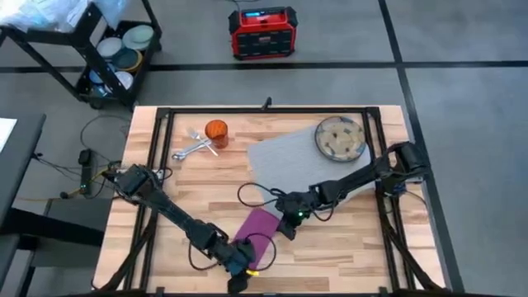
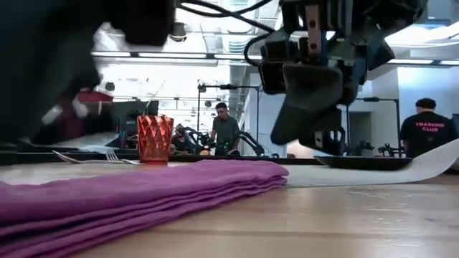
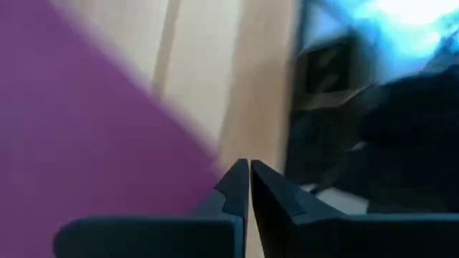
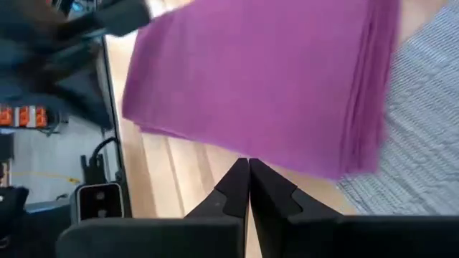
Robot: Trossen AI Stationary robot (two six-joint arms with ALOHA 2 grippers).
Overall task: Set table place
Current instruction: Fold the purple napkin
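A folded magenta napkin (image 1: 257,226) lies flat on the table (image 1: 181,198) near its front edge, one corner beside the grey mat (image 1: 289,158). My left gripper (image 1: 240,266) is shut at the napkin's near corner (image 3: 86,122). My right gripper (image 1: 289,221) is shut and hangs just above the table (image 2: 308,115), by the napkin's edge nearest the mat (image 4: 237,93). The beige plate (image 1: 341,138) rests on the mat's far right corner. The orange cup (image 1: 216,132) stands upright at the far left, with the cutlery (image 1: 194,148) beside it.
The table's black frame (image 1: 264,108) runs along its edges. Cables (image 1: 252,195) loop over the wood between mat and napkin. Beyond the far edge are a red box (image 1: 262,33) and a cart with dishes (image 1: 120,49). People (image 2: 226,132) stand in the room behind.
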